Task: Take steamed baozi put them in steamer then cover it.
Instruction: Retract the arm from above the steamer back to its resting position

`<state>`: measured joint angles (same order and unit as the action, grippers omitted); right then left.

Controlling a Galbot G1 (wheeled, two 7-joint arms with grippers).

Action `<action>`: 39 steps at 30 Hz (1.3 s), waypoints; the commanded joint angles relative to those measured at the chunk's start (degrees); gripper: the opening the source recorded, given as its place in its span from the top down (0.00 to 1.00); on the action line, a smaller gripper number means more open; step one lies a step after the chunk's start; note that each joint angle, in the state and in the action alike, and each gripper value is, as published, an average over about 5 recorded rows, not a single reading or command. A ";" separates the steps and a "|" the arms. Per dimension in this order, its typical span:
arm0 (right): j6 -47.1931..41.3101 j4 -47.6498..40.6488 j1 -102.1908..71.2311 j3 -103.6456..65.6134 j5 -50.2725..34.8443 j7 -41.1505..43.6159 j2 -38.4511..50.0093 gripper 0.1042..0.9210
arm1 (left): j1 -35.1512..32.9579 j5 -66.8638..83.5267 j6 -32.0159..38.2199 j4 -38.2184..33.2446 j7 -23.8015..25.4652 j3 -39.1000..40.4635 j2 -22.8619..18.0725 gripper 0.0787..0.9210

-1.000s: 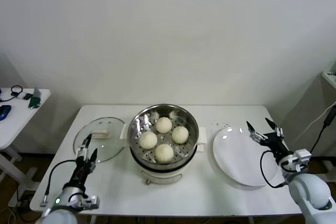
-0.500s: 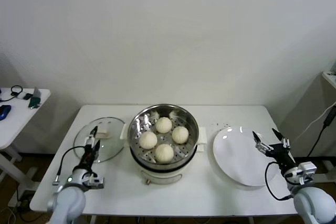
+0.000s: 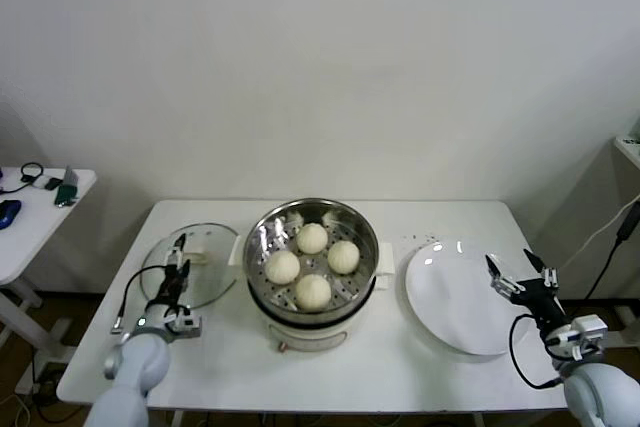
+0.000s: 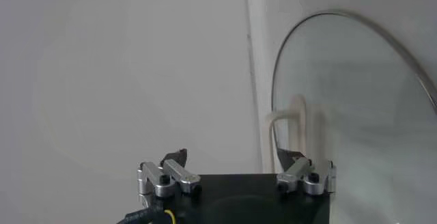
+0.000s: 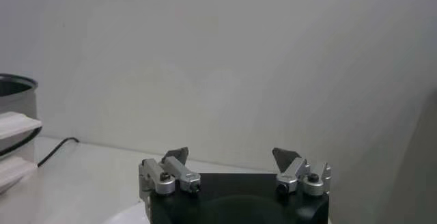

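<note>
Four cream-white baozi [image 3: 313, 265] sit on the perforated tray inside the shiny steel steamer [image 3: 262, 237] at the table's middle. The clear glass cover [image 3: 205, 282] with its cream handle [image 3: 201, 254] lies flat on the table to the steamer's left; it also shows in the left wrist view [image 4: 355, 123]. My left gripper [image 3: 179, 260] is open and empty, just over the cover's near left part, short of the handle. My right gripper [image 3: 520, 275] is open and empty at the right edge of the white plate [image 3: 450, 297].
A side table [image 3: 30, 212] with small items stands at the far left. The steamer's white side handle [image 5: 13, 143] shows in the right wrist view. The wall rises behind the table.
My left gripper has moved forward over the cover's left part. My right gripper has drawn back and down toward the table's right front edge. Both stay open.
</note>
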<state>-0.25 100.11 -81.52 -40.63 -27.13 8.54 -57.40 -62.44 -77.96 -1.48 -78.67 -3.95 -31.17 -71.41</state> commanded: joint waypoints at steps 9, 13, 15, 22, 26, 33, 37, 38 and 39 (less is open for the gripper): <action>0.65 -0.02 -0.26 -0.14 2.27 0.71 -0.94 0.12 | 8.50 -1.32 0.65 10.68 -1.32 0.80 -0.85 0.12; 0.79 -0.12 -0.14 -0.13 2.63 0.82 -1.06 0.12 | 9.52 -1.53 0.80 12.35 -1.47 0.63 -1.14 0.12; 0.85 -0.19 -0.09 -0.14 2.75 0.88 -1.15 0.12 | 9.96 -1.64 0.82 12.92 -1.50 0.64 -1.26 0.12; 1.25 -0.38 -0.05 -0.06 3.73 1.14 -1.68 0.12 | 11.61 -1.92 0.90 15.04 -1.79 0.56 -1.82 0.12; 1.47 -0.51 -0.08 0.03 4.30 1.30 -2.00 0.12 | 12.39 -1.96 0.95 15.96 -1.82 0.52 -2.00 0.12; 1.79 -0.86 0.08 0.35 5.38 1.56 -2.33 0.12 | 12.72 -1.51 1.47 16.15 -1.82 0.66 -2.15 0.13; 2.04 -1.04 0.12 0.57 5.99 1.68 -2.73 0.12 | 12.51 -1.16 1.68 16.03 -1.78 0.55 -1.88 0.22; 2.13 -1.12 0.11 0.59 6.17 1.71 -2.82 0.12 | 12.42 -1.11 1.78 16.18 -1.76 0.45 -1.85 0.27; 2.19 -1.19 0.10 0.61 6.33 1.74 -2.88 0.12 | 12.34 -1.08 1.88 16.36 -1.73 0.33 -1.85 0.30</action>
<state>1.74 99.08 -81.41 -40.14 -21.79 10.21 -60.06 -50.53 -79.28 -0.01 -63.51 -5.70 -30.61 -73.43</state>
